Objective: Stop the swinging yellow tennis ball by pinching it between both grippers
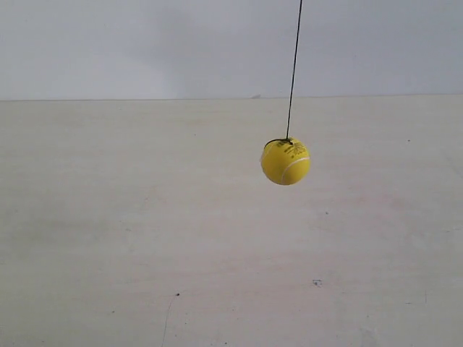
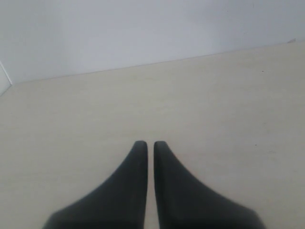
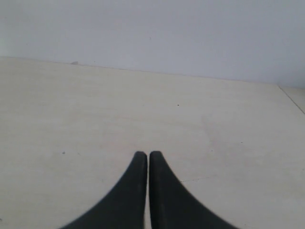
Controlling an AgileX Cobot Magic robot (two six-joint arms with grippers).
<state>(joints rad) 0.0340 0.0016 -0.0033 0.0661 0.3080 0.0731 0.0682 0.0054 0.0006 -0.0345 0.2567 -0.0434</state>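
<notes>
The yellow tennis ball (image 1: 285, 161) hangs in the air on a thin black string (image 1: 293, 69), right of the exterior view's middle, above the pale table. Neither arm shows in the exterior view. In the left wrist view my left gripper (image 2: 150, 143) is shut, its two black tapered tips side by side with only a thin slit between them and nothing held. In the right wrist view my right gripper (image 3: 145, 153) is likewise shut and holds nothing. The ball appears in neither wrist view.
A pale wooden table (image 1: 145, 238) fills the lower part of every view, with a white wall (image 1: 145, 43) behind it. A few small dark specks (image 1: 317, 283) mark the tabletop. A table edge (image 3: 291, 99) shows in the right wrist view.
</notes>
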